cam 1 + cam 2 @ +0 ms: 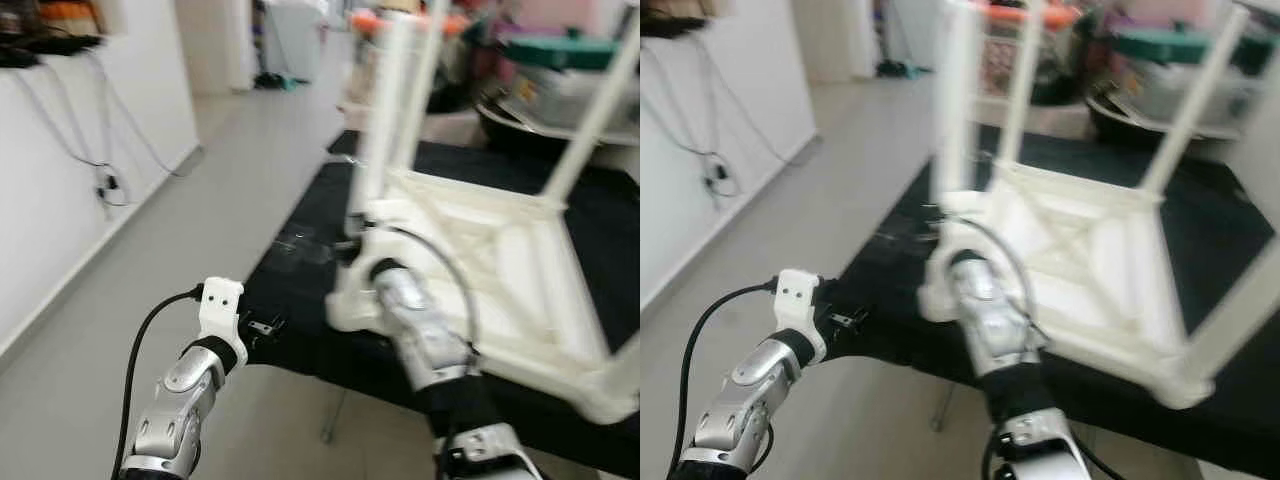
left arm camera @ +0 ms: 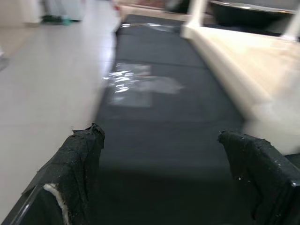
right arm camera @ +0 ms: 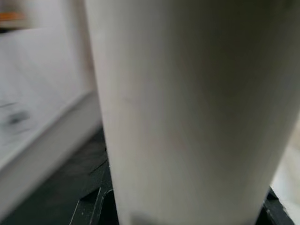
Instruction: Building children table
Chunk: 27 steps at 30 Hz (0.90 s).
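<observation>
Children's table (image 1: 480, 270): white plastic, upside down on the bench (image 1: 300, 300), which is covered in black cloth. Underside ribbing faces up; legs stand up and away from the robot. Head views blurred.

Right claw (image 3: 187, 206): reaches to the near left corner of the children's table, at the base of the table leg (image 1: 385, 130) that rises there. In the head views the silver forearm and its cable hide the fingers. In the right wrist view the white leg sits directly in front of the camera, with black finger parts showing on either side at its base. The leg lies between the fingers; contact cannot be confirmed, so cannot tell whether they are clamped on it.

Left claw (image 2: 173, 183): fingers (image 2: 82, 159) wide apart, nothing between them. It hovers at the near left edge of the bench, over the black cloth, to the left of the table and apart from it. In the left wrist view the table's white rim runs along one side of the cloth ahead.

Pale tiled floor (image 1: 200, 200) lies to the left of the bench. Cables (image 1: 105, 185) hang on the white wall.
</observation>
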Motion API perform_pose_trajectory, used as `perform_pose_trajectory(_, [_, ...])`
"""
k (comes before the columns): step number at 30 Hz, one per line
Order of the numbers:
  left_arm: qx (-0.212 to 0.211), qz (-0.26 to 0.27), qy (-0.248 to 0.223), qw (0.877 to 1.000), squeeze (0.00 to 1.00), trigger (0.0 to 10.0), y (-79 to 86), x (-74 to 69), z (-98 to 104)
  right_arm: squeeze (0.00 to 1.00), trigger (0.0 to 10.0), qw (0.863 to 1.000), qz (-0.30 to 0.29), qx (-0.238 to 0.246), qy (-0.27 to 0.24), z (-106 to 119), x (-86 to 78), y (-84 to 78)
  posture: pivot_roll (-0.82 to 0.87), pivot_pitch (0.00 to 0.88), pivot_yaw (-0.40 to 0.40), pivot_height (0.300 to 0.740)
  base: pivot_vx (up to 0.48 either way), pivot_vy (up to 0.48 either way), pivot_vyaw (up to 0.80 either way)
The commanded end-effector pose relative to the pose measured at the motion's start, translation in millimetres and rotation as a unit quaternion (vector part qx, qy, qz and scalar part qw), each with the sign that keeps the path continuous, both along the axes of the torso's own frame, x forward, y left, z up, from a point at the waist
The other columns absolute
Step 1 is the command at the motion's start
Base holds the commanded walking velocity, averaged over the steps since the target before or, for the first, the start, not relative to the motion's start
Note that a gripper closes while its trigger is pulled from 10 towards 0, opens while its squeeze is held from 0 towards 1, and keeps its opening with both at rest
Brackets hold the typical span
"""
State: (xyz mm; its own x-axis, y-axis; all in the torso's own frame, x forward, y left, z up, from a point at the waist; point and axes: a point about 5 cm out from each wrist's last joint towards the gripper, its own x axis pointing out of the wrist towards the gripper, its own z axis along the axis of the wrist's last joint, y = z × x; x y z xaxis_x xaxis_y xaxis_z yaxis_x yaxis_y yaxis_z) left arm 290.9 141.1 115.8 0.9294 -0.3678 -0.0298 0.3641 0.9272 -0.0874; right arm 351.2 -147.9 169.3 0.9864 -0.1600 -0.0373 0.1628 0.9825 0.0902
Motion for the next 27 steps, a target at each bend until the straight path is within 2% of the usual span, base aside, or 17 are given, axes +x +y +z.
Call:
perform_pose_trajectory(1, [0.004, -0.006, 0.003, 1.000, 0.00, 10.0, -1.9, -0.6, -1.1, 0.00, 0.0, 0.991, -0.087, 0.020, 0.096, -42.5, -14.8, -30.3, 0.10, 0.000, -0.062, 0.740, 0.000, 0.000, 0.00])
perform_pose_trajectory(2, [0.005, -0.005, 0.005, 1.000, 0.00, 10.0, -1.5, -1.0, -2.5, 0.00, 9.1, 0.990, -0.094, 0.021, 0.099, -46.0, -20.2, -33.5, 0.09, 0.000, -0.053, 0.740, 0.000, 0.000, 0.00])
perform_pose_trajectory(7, [0.004, -0.007, 0.006, 1.000, 0.00, 10.0, -1.9, -0.6, -2.8, 0.00, 10.0, 0.993, -0.071, 0.029, 0.089, -44.4, -22.6, -27.5, 0.08, 0.000, -0.046, 0.740, 0.000, 0.000, 0.00])
perform_pose_trajectory(8, [0.004, -0.012, 0.007, 1.000, 0.00, 10.0, -4.0, 0.4, -3.2, 1.00, 10.0, 0.997, -0.014, 0.058, 0.047, -32.8, -24.8, -11.0, 0.07, 0.000, -0.036, 0.740, 0.000, 0.000, 0.00])
perform_pose_trajectory(9, [0.003, -0.016, 0.006, 1.000, 0.00, 10.0, -6.1, 1.9, -2.2, 1.00, 10.0, 0.994, 0.058, 0.097, 0.009, -20.6, -23.1, 6.9, 0.07, 0.000, -0.034, 0.740, 0.000, 0.000, 0.00])
perform_pose_trajectory(12, [0.003, -0.016, 0.006, 1.000, 0.00, 10.0, -6.1, 1.9, -2.2, 1.00, 10.0, 0.994, 0.058, 0.097, 0.009, -20.6, -23.1, 6.9, 0.07, 0.000, -0.034, 0.740, 0.000, 0.000, 0.00])
perform_pose_trajectory(13, [0.003, -0.019, 0.002, 1.000, 0.00, 10.0, -5.1, 5.0, 0.9, 0.00, 10.0, 0.958, 0.230, 0.161, -0.055, 8.6, -21.3, 36.9, 0.08, 0.000, -0.045, 0.740, 0.000, 0.000, 0.00])
perform_pose_trajectory(14, [0.003, -0.019, 0.002, 1.000, 0.00, 10.0, -5.1, 5.0, 0.9, 0.00, 10.0, 0.958, 0.230, 0.161, -0.055, 8.6, -21.3, 36.9, 0.08, 0.000, -0.045, 0.740, 0.000, 0.000, 0.00])
perform_pose_trajectory(15, [0.003, -0.017, 0.000, 1.000, 0.00, 10.0, -2.0, 5.6, 2.1, 0.00, 10.0, 0.926, 0.318, 0.178, -0.099, 26.4, -24.2, 45.4, 0.08, 0.000, -0.048, 0.740, 0.000, 0.000, 0.00])
perform_pose_trajectory(16, [0.003, -0.017, 0.000, 1.000, 0.00, 10.0, -2.0, 5.6, 2.1, 0.00, 10.0, 0.926, 0.318, 0.178, -0.099, 26.4, -24.2, 45.4, 0.08, 0.000, -0.048, 0.740, 0.000, 0.000, 0.00])
perform_pose_trajectory(18, [0.006, -0.010, 0.000, 1.000, 0.00, 10.0, 2.1, 6.3, 1.0, 0.00, 10.0, 0.870, 0.437, 0.189, -0.131, 42.1, -31.4, 53.8, 0.08, 0.000, -0.049, 0.740, 0.000, 0.000, 0.00])
perform_pose_trajectory(19, [0.006, -0.010, 0.000, 1.000, 0.00, 10.0, 2.1, 6.3, 1.0, 0.00, 10.0, 0.870, 0.437, 0.189, -0.131, 42.1, -31.4, 53.8, 0.08, 0.000, -0.049, 0.740, 0.000, 0.000, 0.00])
perform_pose_trajectory(22, [0.002, -0.010, -0.004, 1.000, 0.00, 10.0, -2.5, 7.6, 2.9, 0.00, 10.0, 0.813, 0.554, 0.137, -0.114, 34.5, -42.8, 69.2, 0.09, 0.000, -0.057, 0.740, 0.000, 0.000, 0.00])
perform_pose_trajectory(23, [0.002, -0.010, -0.004, 1.000, 0.00, 10.0, -2.5, 7.6, 2.9, 0.00, 10.0, 0.813, 0.554, 0.137, -0.114, 34.5, -42.8, 69.2, 0.09, 0.000, -0.057, 0.740, 0.000, 0.000, 0.00])
perform_pose_trajectory(24, [0.001, -0.011, -0.005, 1.000, 0.00, 10.0, -3.8, 7.9, 3.4, 0.00, 4.9, 0.787, 0.594, 0.129, -0.108, 30.8, -50.7, 80.0, 0.10, 0.000, -0.067, 0.740, 0.000, 0.000, 0.00])
perform_pose_trajectory(26, [0.001, -0.011, -0.005, 1.000, 0.00, 10.0, -4.3, 8.1, 3.6, 0.00, 4.9, 0.769, 0.618, 0.127, -0.106, 29.0, -56.1, 86.9, 0.10, 0.000, -0.067, 0.740, 0.000, 0.000, 0.00])
perform_pose_trajectory(27, [0.000, -0.008, -0.006, 1.000, 0.00, 10.0, -3.4, 7.7, 3.7, 0.00, 3.2, 0.762, 0.628, 0.120, -0.101, 23.7, -60.1, 98.8, 0.11, 0.000, -0.072, 0.740, 0.000, 0.000, 0.00])
